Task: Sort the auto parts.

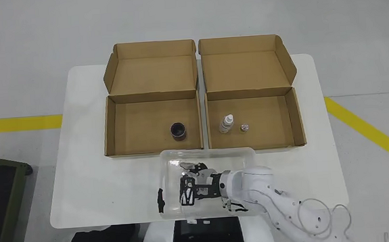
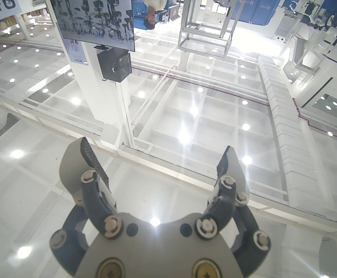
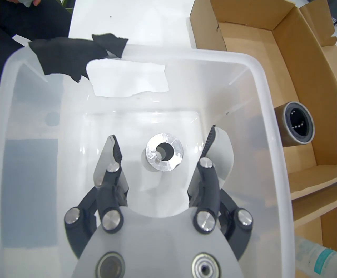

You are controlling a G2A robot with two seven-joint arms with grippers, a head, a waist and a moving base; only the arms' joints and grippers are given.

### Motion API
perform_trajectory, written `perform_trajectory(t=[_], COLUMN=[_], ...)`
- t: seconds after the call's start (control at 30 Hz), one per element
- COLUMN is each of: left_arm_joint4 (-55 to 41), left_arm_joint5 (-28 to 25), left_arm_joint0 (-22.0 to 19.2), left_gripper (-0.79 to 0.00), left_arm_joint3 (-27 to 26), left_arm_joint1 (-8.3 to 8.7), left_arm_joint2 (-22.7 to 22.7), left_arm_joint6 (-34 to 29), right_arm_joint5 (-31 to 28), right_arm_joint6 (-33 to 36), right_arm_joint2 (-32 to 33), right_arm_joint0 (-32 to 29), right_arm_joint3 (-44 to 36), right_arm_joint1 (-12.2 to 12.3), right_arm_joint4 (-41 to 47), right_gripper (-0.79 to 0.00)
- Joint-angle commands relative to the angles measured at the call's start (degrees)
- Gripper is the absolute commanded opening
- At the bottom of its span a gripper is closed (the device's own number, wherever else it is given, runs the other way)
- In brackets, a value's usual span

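Your right gripper (image 3: 163, 135) hangs spread inside the clear plastic bin (image 3: 263, 79), jaws flanking the untouched silver ring (image 3: 164, 152) on its floor; your left gripper (image 2: 155, 144), also spread, points at the ceiling (image 2: 223, 110).

Two cardboard boxes (image 1: 141, 128) (image 1: 270, 116), one clear bin (image 1: 207, 150), four parts (image 1: 178, 129) (image 1: 226, 123) (image 1: 244, 127) (image 3: 164, 152)

White table (image 1: 89, 162), yellow floor stripes (image 1: 18, 124)
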Motion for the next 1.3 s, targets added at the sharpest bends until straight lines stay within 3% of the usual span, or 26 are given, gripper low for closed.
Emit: perform_trajectory(t=[0.0, 0.2, 0.4, 0.6, 0.67, 1.27], left_arm_joint4=[0.0, 0.0, 0.0, 0.0, 0.0, 0.0], left_arm_joint5=[0.0, 0.0, 0.0, 0.0, 0.0, 0.0], left_arm_joint0=[0.0, 0.0, 0.0, 0.0, 0.0, 0.0], left_gripper=[0.000, 0.000, 0.000, 0.000, 0.000, 0.000], left_arm_joint3=[0.0, 0.0, 0.0, 0.0, 0.0, 0.0], left_arm_joint1=[0.00, 0.00, 0.00, 0.00, 0.00, 0.00], left_arm_joint2=[0.0, 0.0, 0.0, 0.0, 0.0, 0.0], left_arm_joint6=[0.0, 0.0, 0.0, 0.0, 0.0, 0.0], right_arm_joint5=[0.2, 0.8, 0.9, 0.1, -0.2, -4.8], right_arm_joint6=[-0.1, -0.5, -0.7, -0.3, -0.2, -3.3], right_arm_joint2=[-0.2, -0.5, -0.4, 0.1, 0.5, 7.8], right_arm_joint0=[0.2, 0.7, 1.0, 1.0, 0.8, -2.4], right_arm_joint3=[0.6, 2.5, 3.1, 2.2, 1.5, -9.0], right_arm_joint1=[-0.1, -0.3, -0.5, -0.4, -0.3, 1.1], right_arm_joint4=[-0.1, 0.1, 0.6, 1.3, 1.7, 15.3], right_gripper=[-0.259, -0.394, -0.462, -0.730, -0.785, -0.785])
